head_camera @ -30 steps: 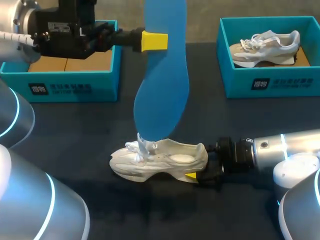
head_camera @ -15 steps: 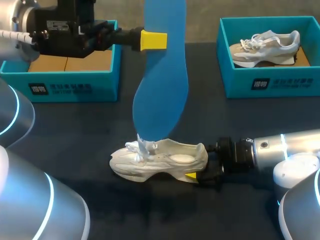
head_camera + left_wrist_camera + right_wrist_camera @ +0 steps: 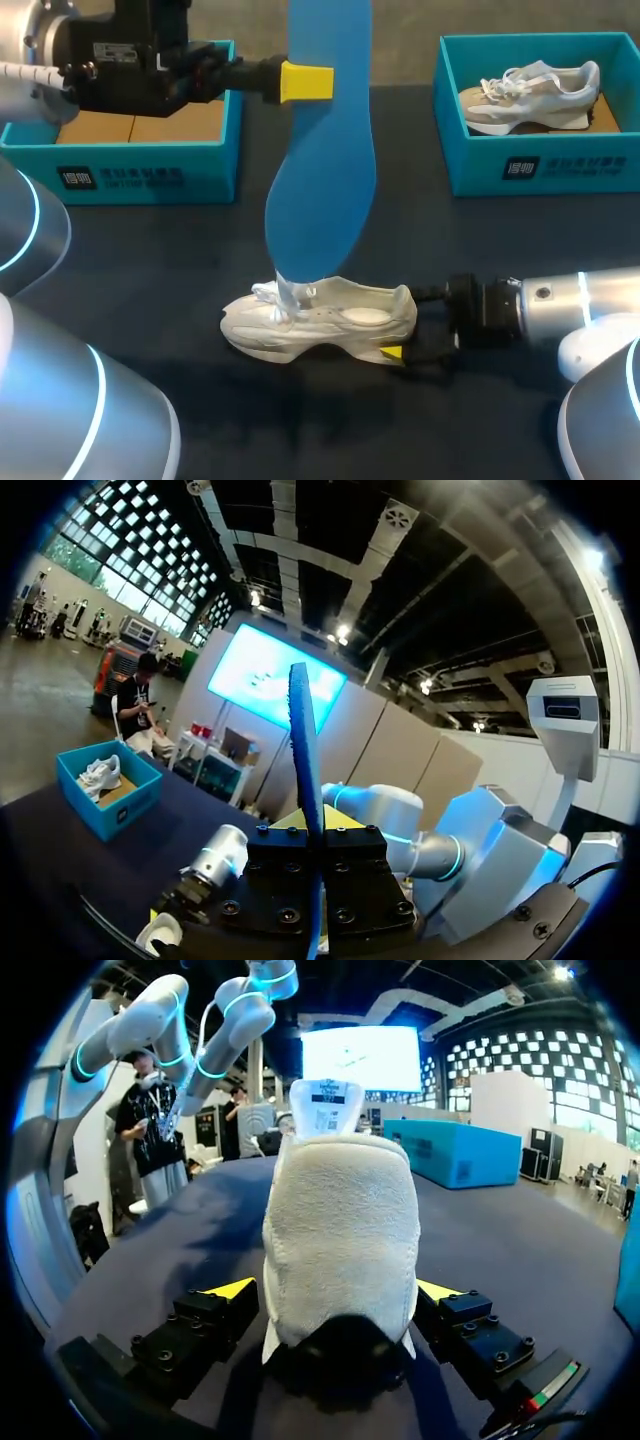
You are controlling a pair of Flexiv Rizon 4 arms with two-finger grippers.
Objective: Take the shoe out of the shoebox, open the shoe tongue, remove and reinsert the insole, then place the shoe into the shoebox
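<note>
Head view: a white shoe (image 3: pixel 318 322) stands on the dark counter (image 3: pixel 150 260) at about 6 o'clock, with its toe toward 9 o'clock and its heel toward 3. A blue insole (image 3: pixel 325 150) hangs upright over it, lower end well above the laces. The left jaws, entering from 10 o'clock, are clamped on the insole's upper part. The right jaws come in from 3 o'clock at the heel. Right wrist view: those jaws stand apart, one yellow tip on each side of the heel, with slim gaps showing. The teal left box (image 3: pixel 130 165) sits at 10 o'clock. The right box (image 3: pixel 540 165), at 2 o'clock, holds a second shoe (image 3: pixel 530 95).
</note>
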